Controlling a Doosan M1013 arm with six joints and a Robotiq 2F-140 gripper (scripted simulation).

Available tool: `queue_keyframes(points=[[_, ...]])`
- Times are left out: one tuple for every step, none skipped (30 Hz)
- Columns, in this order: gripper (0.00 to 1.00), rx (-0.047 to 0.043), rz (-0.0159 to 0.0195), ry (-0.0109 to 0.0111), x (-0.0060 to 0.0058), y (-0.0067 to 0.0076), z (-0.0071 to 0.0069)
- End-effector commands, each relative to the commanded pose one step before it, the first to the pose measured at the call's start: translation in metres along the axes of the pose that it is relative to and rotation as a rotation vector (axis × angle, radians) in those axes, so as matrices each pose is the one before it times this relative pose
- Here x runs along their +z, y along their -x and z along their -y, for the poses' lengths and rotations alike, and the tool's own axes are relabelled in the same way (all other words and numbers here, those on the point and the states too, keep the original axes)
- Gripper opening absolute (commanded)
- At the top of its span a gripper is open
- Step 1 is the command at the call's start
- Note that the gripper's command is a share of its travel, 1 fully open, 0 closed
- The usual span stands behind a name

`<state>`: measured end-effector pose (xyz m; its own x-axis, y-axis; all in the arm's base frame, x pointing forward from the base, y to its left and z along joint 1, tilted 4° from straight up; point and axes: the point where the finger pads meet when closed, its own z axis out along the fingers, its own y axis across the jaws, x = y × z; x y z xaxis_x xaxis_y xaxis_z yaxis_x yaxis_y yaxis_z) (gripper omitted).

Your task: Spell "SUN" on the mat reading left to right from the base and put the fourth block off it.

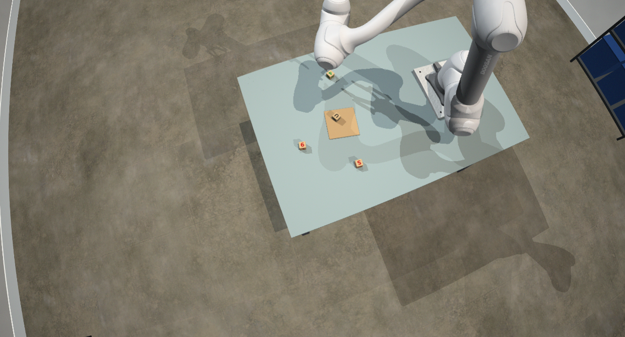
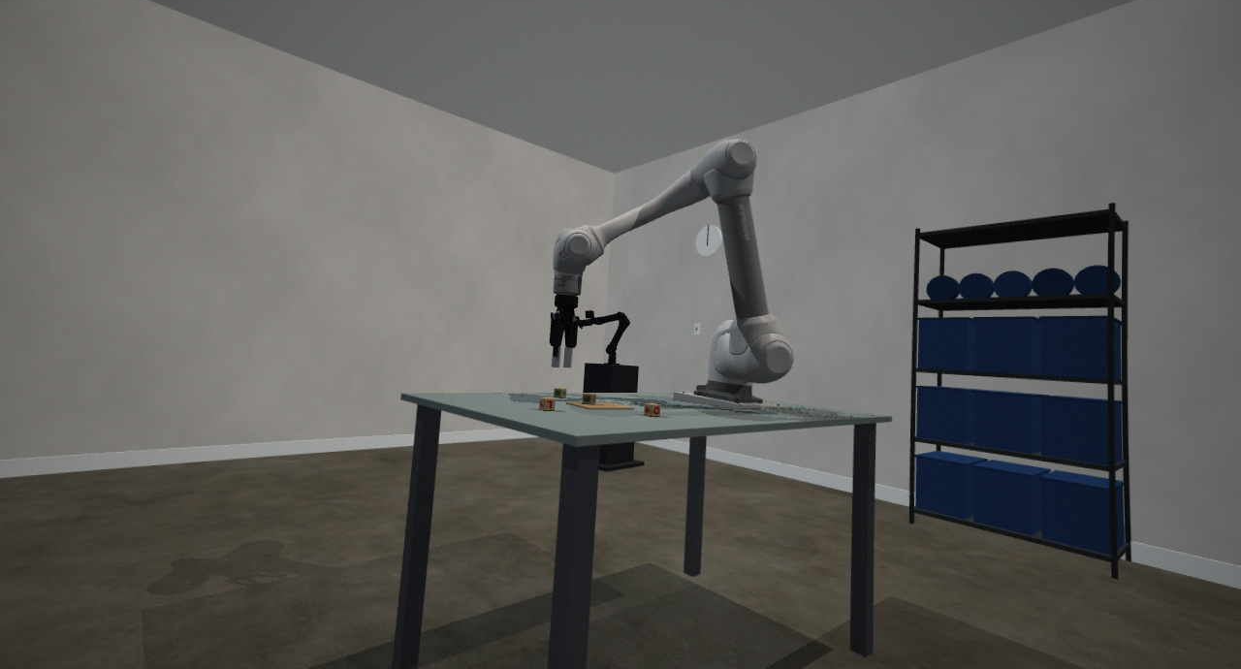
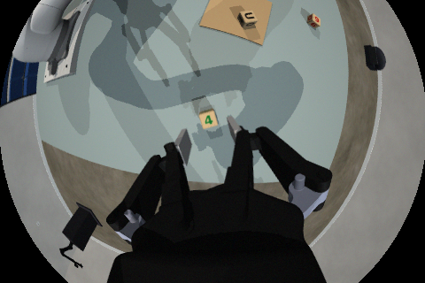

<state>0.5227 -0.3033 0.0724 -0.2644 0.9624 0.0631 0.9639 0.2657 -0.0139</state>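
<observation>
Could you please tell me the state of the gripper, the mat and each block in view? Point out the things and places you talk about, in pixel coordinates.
Gripper [image 2: 561, 366] [image 3: 208, 131]: partly open, holding nothing, above the table.
Mat [image 1: 345, 128] [image 2: 612, 406] [image 3: 219, 13]: flat on the table.
U block [image 1: 336, 116] [image 2: 588, 398] [image 3: 248, 18]: on the mat, U up.
4 block [image 1: 329, 74] [image 2: 559, 393] [image 3: 208, 119]: off the mat, green 4 up.
S block [image 1: 358, 163] [image 2: 652, 410]: off the mat, red S up.
Fourth block [image 1: 302, 145] [image 2: 546, 403] [image 3: 313, 20]: off the mat, red 6 or 9 up.

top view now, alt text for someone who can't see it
A white robot arm reaches over a pale table; below its wrist lies a block showing a green 4. A U block sits on an orange mat, with red 6 and S blocks off it.
</observation>
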Motion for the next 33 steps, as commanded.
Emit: queue_keyframes(points=[[0.4,-0.01437,-0.00049,-0.00664,0.00669,-0.00209,-0.00034],[0.4,0.0,0.0,0.0,0.00093,0.00001,-0.00001],[0.4,0.0,0.0,0.0,0.00102,0.00001,-0.00001],[0.4,0.0,0.0,0.0,0.0011,0.00001,-0.00001],[0.4,0.0,0.0,0.0,0.00118,0.00001,-0.00001],[0.4,0.0,0.0,0.0,0.00125,0.00002,-0.00001],[0.4,0.0,0.0,0.0,0.00132,0.00002,-0.00002],[0.4,0.0,0.0,0.0,0.00138,0.00002,-0.00001],[0.4,0.0,0.0,0.0,0.00144,0.00002,-0.00001],[0.4,0.0,0.0,0.0,0.00148,0.00002,-0.00002],[0.4,0.0,0.0,0.0,0.00153,0.00002,-0.00002],[0.4,0.0,0.0,0.0,0.00157,0.00002,-0.00001],[0.4,0.0,0.0,0.0,0.00159,0.00002,-0.00002],[0.4,0.0,0.0,0.0,0.00162,0.00002,-0.00002],[0.4,0.0,0.0,0.0,0.00164,0.00002,-0.00001],[0.4,0.0,0.0,0.0,0.0,0.0,0.0],[0.4,0.0,0.0,0.0,0.0,0.0,0.0],[0.4,0.0,0.0,0.0,0.00164,0.00002,-0.00002],[0.4,0.0,0.0,0.0,0.00164,0.00002,-0.00002],[0.4,0.0,0.0,0.0,0.00164,0.00002,-0.00001],[0.4,0.0,0.0,0.0,0.00162,0.00002,-0.00002],[0.4,0.0,0.0,0.0,0.0016,0.00002,-0.00002],[0.4,0.0,0.0,0.0,0.00158,0.00002,-0.00001],[0.4,0.0,0.0,0.0,0.00153,0.00002,-0.00002],[0.4,0.0,0.0,0.0,0.0015,0.00002,-0.00002],[0.4,0.0,0.0,0.0,0.00146,0.00002,-0.00001],[0.4,0.0,0.0,0.0,0.0014,0.00002,-0.00002],[0.4,0.0,0.0,0.0,0.00134,0.00002,-0.00001],[0.4,0.0,0.0,0.0,0.00128,0.00001,-0.00001],[0.4,0.0,0.0,0.0,0.00122,0.00001,-0.00001],[0.4,0.0,0.0,0.0,0.00114,0.00002,-0.00001],[0.4,0.0,0.0,0.0,0.00107,0.00001,-0.00001],[0.4,0.0,0.0,0.0,0.0,0.0,0.0]])
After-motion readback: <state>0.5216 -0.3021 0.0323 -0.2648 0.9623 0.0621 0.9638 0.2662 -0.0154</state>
